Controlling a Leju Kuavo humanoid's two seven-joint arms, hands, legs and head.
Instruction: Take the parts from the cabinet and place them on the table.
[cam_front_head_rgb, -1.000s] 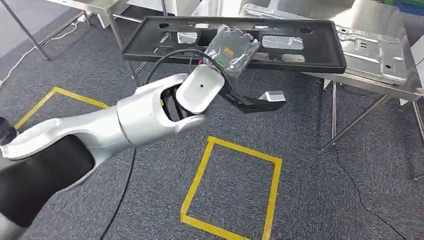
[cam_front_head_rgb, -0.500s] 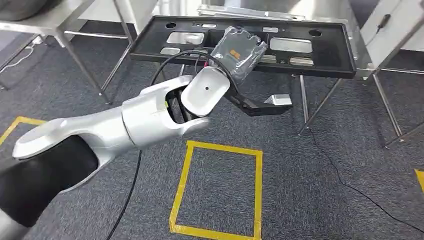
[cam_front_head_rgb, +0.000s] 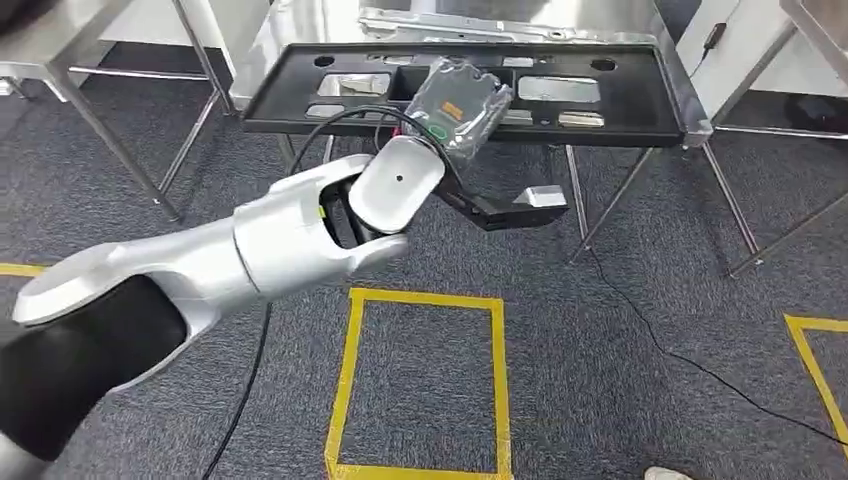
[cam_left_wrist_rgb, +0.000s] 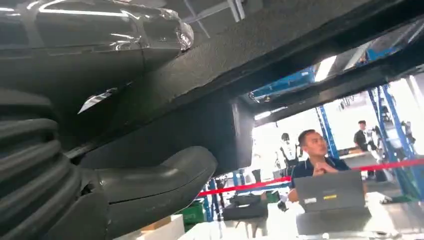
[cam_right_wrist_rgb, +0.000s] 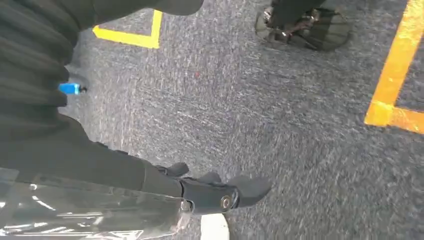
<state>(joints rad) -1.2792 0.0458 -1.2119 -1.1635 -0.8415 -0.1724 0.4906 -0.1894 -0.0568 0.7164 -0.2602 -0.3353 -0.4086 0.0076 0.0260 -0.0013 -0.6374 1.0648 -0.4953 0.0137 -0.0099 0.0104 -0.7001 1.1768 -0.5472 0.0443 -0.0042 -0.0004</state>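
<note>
A long black plastic frame panel (cam_front_head_rgb: 640, 105) with several cut-outs is held up flat in front of me. My left hand (cam_front_head_rgb: 458, 100), wrapped in a clear plastic cover, grips it near the middle of its near edge. In the left wrist view the panel's dark underside (cam_left_wrist_rgb: 200, 100) lies just over the grey thumb (cam_left_wrist_rgb: 155, 180). Behind the panel stands a steel table (cam_front_head_rgb: 280, 30) with a pressed metal sheet part (cam_front_head_rgb: 500, 25) on it. My right hand (cam_right_wrist_rgb: 215, 192) hangs over the carpet with dark fingers stretched out and nothing in them.
Slanted steel table legs (cam_front_head_rgb: 590, 200) stand under the panel, and a second steel table (cam_front_head_rgb: 60, 50) is at the far left. A yellow tape square (cam_front_head_rgb: 420, 380) and a black cable (cam_front_head_rgb: 650, 340) lie on the grey carpet. A person (cam_left_wrist_rgb: 320, 165) sits at a laptop in the distance.
The whole picture has shifted as the camera turned and came closer: the steel table now stands straight behind the panel. My left hand keeps the same hold on the panel.
</note>
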